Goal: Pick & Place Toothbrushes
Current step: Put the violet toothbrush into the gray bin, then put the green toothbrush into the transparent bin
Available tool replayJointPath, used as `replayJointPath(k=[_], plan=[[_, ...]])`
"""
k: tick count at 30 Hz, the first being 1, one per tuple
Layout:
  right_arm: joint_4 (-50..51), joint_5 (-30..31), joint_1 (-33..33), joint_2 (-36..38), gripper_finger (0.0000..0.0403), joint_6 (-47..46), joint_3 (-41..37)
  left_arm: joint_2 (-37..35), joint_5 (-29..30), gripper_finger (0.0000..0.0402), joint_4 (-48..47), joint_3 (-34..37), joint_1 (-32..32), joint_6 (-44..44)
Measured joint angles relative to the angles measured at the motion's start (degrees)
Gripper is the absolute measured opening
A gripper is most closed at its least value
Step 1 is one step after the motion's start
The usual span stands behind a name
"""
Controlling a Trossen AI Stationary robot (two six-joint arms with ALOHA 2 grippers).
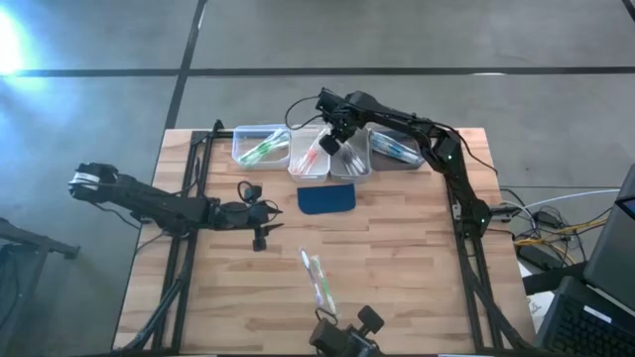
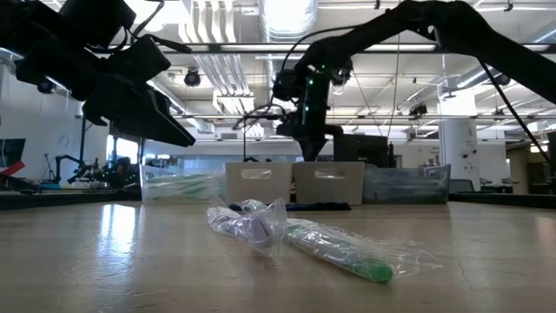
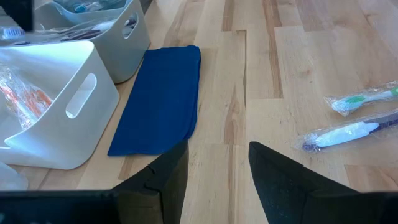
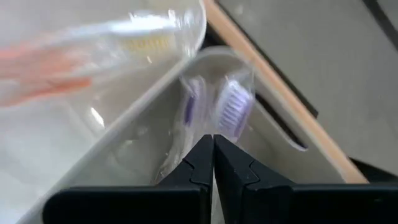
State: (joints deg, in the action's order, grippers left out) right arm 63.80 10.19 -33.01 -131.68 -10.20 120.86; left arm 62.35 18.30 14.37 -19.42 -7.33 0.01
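Note:
Two wrapped toothbrushes (image 1: 316, 278) lie flat on the table near its near edge; they also show in the left wrist view as a green one (image 3: 364, 99) and a dark-handled one (image 3: 348, 132). My left gripper (image 1: 260, 213) (image 3: 217, 174) hovers open over bare wood left of the dark blue pad (image 1: 326, 199). My right gripper (image 1: 332, 139) (image 4: 213, 140) is shut above the row of bins at the far edge. A purple-bristled toothbrush (image 4: 233, 109) in a clear wrapper sits just past its tips, inside a white bin (image 4: 273, 124). My right gripper appears to pinch the clear wrapper (image 4: 186, 127) of the purple-bristled toothbrush at its fingertips, coming from above and pointing down into the bin. The fingers hide the exact place of contact. The brush head points away from the fingers, against the bin's inner wall.
Several bins stand side by side at the far edge: a clear one with green brushes (image 1: 260, 146), a white one with orange brushes (image 1: 310, 154), a white one (image 1: 352, 164) and a clear one with blue brushes (image 1: 397, 149). Bare wood lies between the pad and the loose brushes.

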Motion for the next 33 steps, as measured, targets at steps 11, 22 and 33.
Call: replayJointPath(k=[11,22,33], plan=[[2.0,-0.1,1.3,9.3,0.0008,-0.1,2.6,0.0,0.0,0.0175,0.0,0.0,0.0,0.0],[6.6,0.3,6.6,20.4,0.0008,0.6,1.7,0.0,0.0,0.0175,0.0,0.0,0.0,0.0],[13.9,0.4,17.3,29.7,0.0008,2.7,-0.2,0.0,0.0,0.0175,0.0,0.0,0.0,0.0]])
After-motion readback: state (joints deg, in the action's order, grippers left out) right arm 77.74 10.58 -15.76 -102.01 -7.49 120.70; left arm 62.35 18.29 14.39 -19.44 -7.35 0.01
